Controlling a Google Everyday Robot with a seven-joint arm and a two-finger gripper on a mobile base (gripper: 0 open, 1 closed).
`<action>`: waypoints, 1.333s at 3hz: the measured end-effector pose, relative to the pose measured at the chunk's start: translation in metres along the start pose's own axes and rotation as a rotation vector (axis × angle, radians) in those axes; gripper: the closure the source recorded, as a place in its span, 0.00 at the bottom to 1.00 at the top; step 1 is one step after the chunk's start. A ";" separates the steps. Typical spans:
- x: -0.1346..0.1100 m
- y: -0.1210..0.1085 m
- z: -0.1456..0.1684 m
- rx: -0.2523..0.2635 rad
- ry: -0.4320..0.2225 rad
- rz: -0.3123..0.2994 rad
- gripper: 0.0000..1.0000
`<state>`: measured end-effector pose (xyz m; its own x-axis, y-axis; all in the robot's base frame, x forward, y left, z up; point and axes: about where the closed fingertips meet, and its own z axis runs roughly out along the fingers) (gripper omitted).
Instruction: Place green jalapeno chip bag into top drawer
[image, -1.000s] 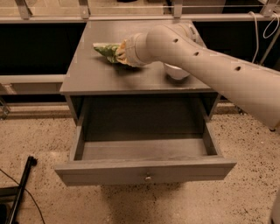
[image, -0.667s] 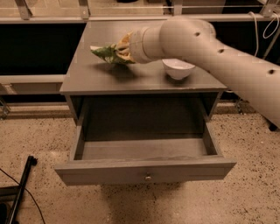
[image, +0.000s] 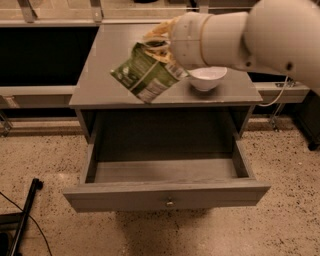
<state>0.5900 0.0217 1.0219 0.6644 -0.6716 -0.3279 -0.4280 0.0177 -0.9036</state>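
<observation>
The green jalapeno chip bag (image: 148, 73) hangs tilted in the air above the front of the grey cabinet top (image: 102, 75). My gripper (image: 159, 44) is shut on the bag's upper end, at the end of the big white arm coming in from the right. The top drawer (image: 165, 192) is pulled fully open below, its inside bare, with its small round metal knob (image: 170, 203) at the centre of the front panel. The bag is above and a little behind the drawer's opening.
A white bowl (image: 207, 78) stands on the cabinet top at the right, close under my arm. A dark pole and cable (image: 22, 220) lie on the speckled floor at the lower left. Dark low shelves flank the cabinet on both sides.
The bag has been lifted off the back of the cabinet top and carried up and forward toward the drawer. My arm has swung nearer the camera.
</observation>
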 end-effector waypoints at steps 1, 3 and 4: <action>0.023 -0.002 -0.033 0.028 0.059 -0.008 1.00; 0.008 0.010 -0.046 0.038 -0.110 0.075 1.00; -0.012 0.036 -0.079 -0.021 -0.224 0.133 1.00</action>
<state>0.5183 -0.0284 1.0152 0.7197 -0.4835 -0.4982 -0.5316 0.0776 -0.8434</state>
